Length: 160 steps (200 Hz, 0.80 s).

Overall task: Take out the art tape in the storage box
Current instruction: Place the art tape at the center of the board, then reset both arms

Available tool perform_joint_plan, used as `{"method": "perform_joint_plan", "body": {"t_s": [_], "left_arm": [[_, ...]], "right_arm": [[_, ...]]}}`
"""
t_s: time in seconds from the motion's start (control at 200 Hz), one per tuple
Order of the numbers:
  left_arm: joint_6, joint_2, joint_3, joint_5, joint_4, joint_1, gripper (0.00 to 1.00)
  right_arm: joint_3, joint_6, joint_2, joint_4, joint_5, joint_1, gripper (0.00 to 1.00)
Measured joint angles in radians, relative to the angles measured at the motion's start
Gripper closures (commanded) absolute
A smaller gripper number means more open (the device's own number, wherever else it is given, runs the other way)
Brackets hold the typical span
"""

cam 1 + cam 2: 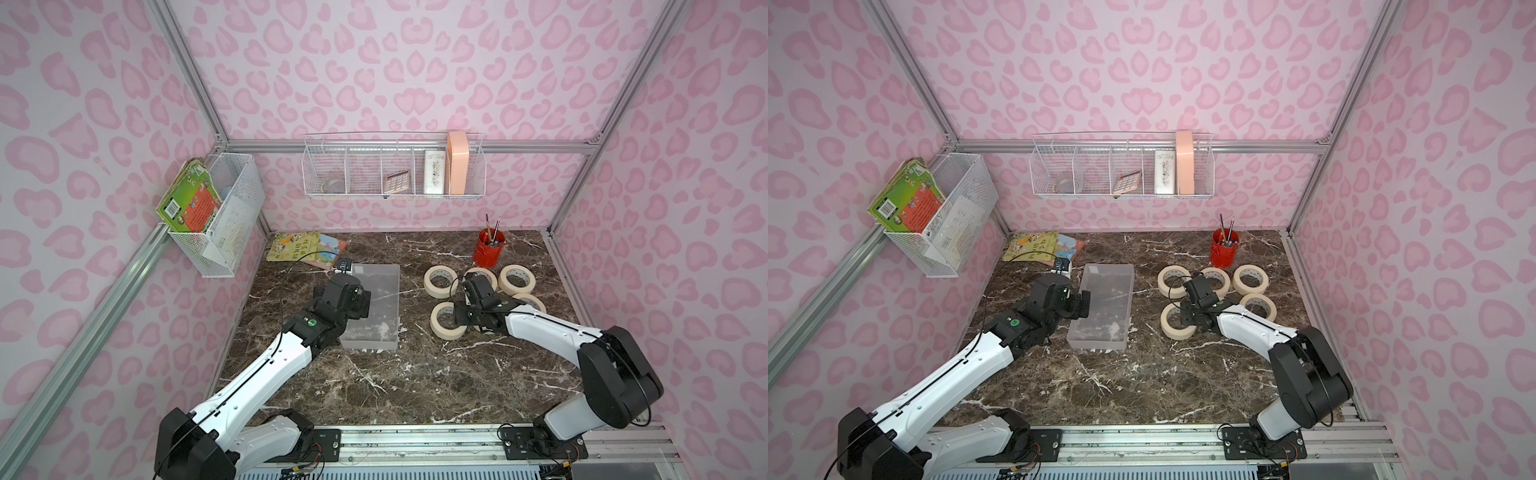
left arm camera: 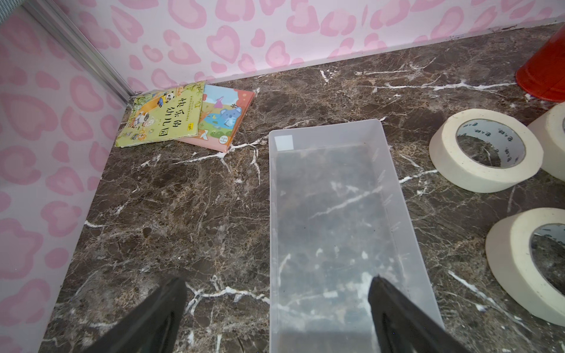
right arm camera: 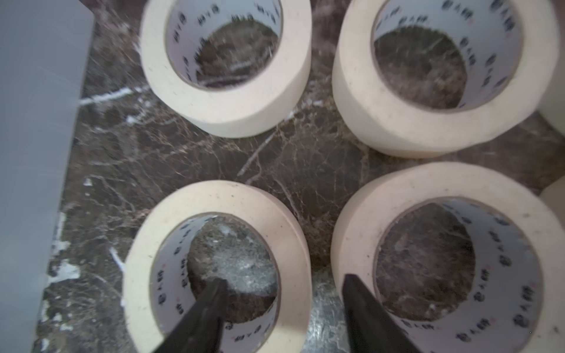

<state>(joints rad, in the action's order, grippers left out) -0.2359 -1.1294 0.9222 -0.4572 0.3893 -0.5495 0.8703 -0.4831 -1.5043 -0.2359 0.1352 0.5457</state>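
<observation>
Black fingers of the left tool (image 2: pixel 276 318) sit closest to the lens in the left wrist view, spread wide and holding nothing. One hangs over the dark brown marble-veined surface (image 1: pixel 415 374), its mate over the near end of the storage box (image 2: pixel 325 130), a shallow rectangular tray of frosted translucent plastic. Nothing lies in the box: marble shows through its bare floor.

At about three o'clock from the box, out on the surface, lies the art tape (image 1: pixel 516 279), a cluster of cream masking-tape rolls. The right tool (image 3: pixel 283 279) is down among them with its jaws parted. One finger is inside a roll's core and the other outside that same roll's wall, neither visibly pressing it.

With the box empty, the removal looks all but finished, and the step in hand seems to be the right tool's release and retreat. Done well, that means keeping the jaws parted and rising straight up until the inner finger clears the core. Sideways drift could drag the roll into its neighbours, or toward the red cylindrical brush pot (image 1: pixel 490 251) at twelve o'clock of the cluster.

Each roll is a wide cream ring lying flat, hole upward, with a white core printed in dark characters and faint specks on its top face. Five show in both top views, the right arm covering part of the group.
</observation>
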Motion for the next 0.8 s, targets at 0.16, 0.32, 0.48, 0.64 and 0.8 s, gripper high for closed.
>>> {"method": "perform_joint_plan", "body": {"t_s": [0.16, 0.32, 0.48, 0.64, 0.8], "left_arm": [[0.025, -0.001, -0.001, -0.006, -0.011, 0.011, 0.02], [0.063, -0.005, -0.045, -0.005, -0.077, 0.048, 0.02], [0.134, -0.015, -0.160, -0.007, -0.203, 0.109, 0.02], [0.189, -0.027, -0.293, 0.025, -0.383, 0.214, 0.02], [0.267, -0.088, -0.407, 0.119, -0.610, 0.269, 0.02]], "right_arm": [[-0.048, 0.008, 0.156, 0.013, -0.009, -0.065, 0.00], [-0.151, 0.021, 0.288, 0.064, -0.020, -0.200, 0.00], [-0.332, 0.058, 0.388, 0.238, 0.024, -0.348, 0.00], [-0.521, 0.137, 0.432, 0.504, 0.129, -0.435, 0.00], [-0.630, 0.254, 0.415, 0.753, 0.213, -0.459, 0.00]]}}
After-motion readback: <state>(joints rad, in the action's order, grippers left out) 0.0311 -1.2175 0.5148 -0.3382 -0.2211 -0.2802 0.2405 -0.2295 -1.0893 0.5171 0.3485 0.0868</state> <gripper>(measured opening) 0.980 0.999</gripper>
